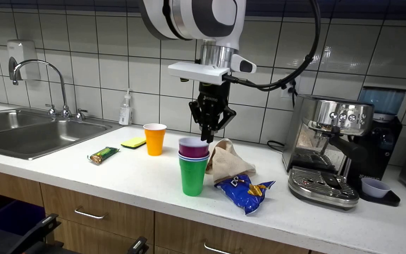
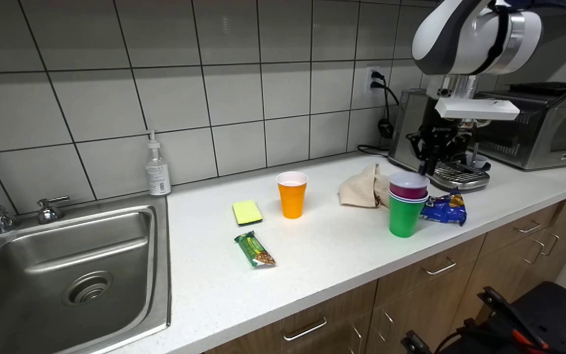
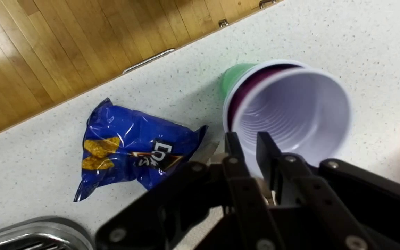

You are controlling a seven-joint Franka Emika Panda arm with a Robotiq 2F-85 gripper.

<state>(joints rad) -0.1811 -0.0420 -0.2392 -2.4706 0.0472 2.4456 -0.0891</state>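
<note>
My gripper (image 3: 250, 137) is partly open, with a narrow gap between its fingertips. It points down at the rim of a purple cup (image 1: 193, 151) with a white inside (image 3: 290, 104). In the wrist view one fingertip overlaps the cup's rim and the other appears over its inside; contact cannot be told. The purple cup sits nested in a green cup (image 1: 193, 176), which stands upright on the counter. In both exterior views the fingers (image 1: 208, 135) are at the cup's rim, on the coffee machine side (image 2: 428, 168). A beige cloth (image 1: 228, 160) and a blue chip bag (image 1: 240, 192) lie beside the cups.
An orange cup (image 2: 292, 196), a yellow sponge (image 2: 247, 212) and a green snack bar (image 2: 255, 250) lie toward the sink (image 2: 160, 275). A soap bottle (image 1: 125, 110) stands by the wall. A coffee machine (image 1: 324, 148) and a grinder (image 1: 379, 141) stand at the opposite end.
</note>
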